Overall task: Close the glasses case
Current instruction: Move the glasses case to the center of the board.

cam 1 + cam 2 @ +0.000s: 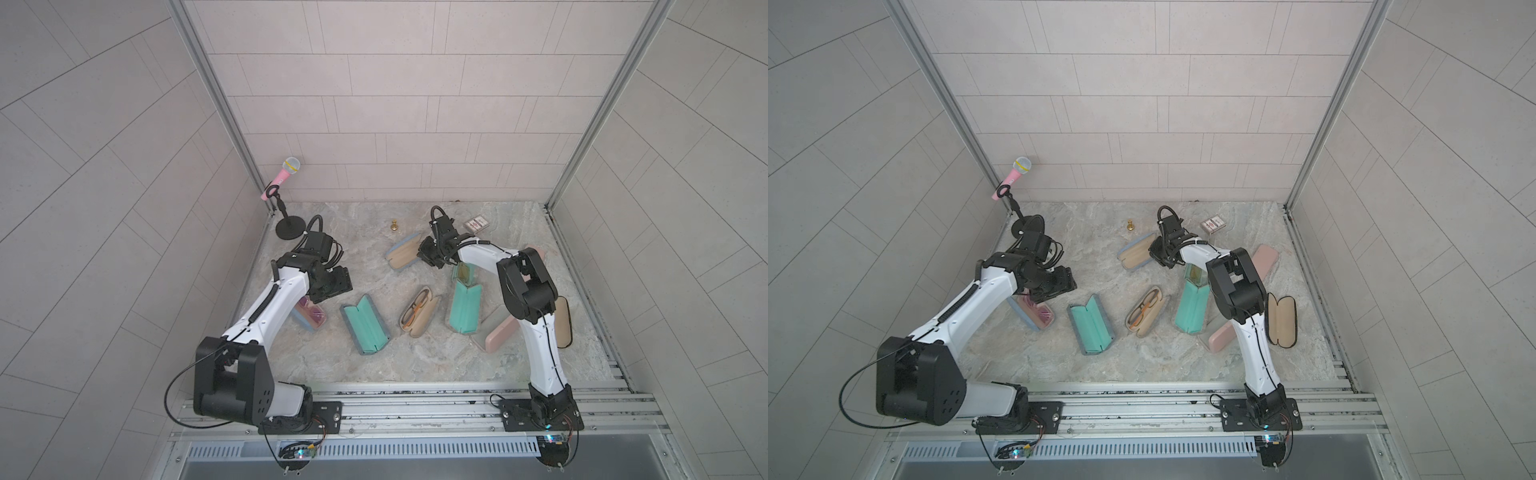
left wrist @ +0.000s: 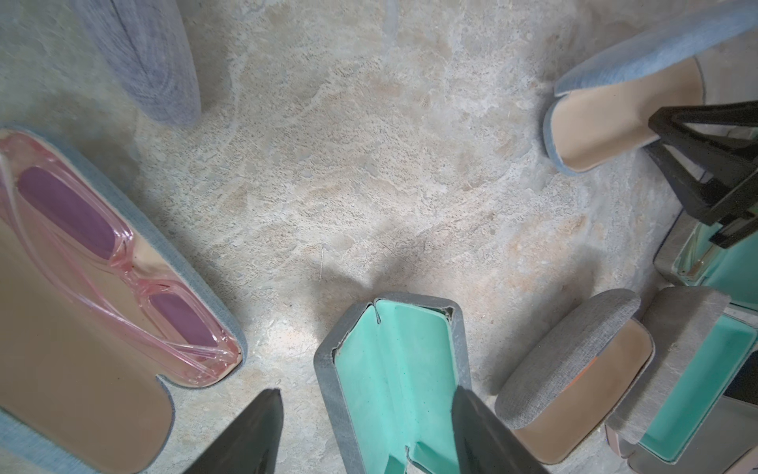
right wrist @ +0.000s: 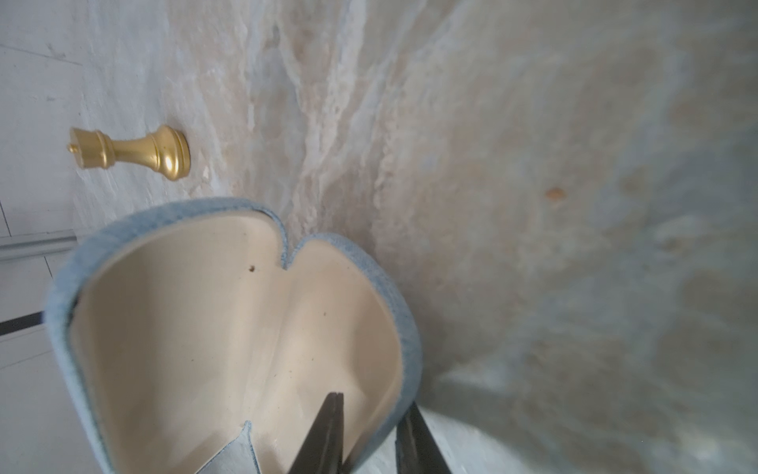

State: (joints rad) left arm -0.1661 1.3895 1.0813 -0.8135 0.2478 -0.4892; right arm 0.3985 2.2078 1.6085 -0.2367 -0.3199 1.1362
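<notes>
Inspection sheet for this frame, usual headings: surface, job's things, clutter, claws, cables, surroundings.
Surface: marbled tabletop, crowded with cases.
Job's things: blue denim case open, looks empty; teal-lined case and case with orange glasses also open.
Clutter: gold chess piece, pink microphone on stand, card box.
Claws: left claw open near teal-lined case; right claw shut on blue denim case's rim, one finger inside, one outside.
Cables: black cable loops beside left arm's base.
Surroundings: tiled walls, aluminium rails in front.
</notes>
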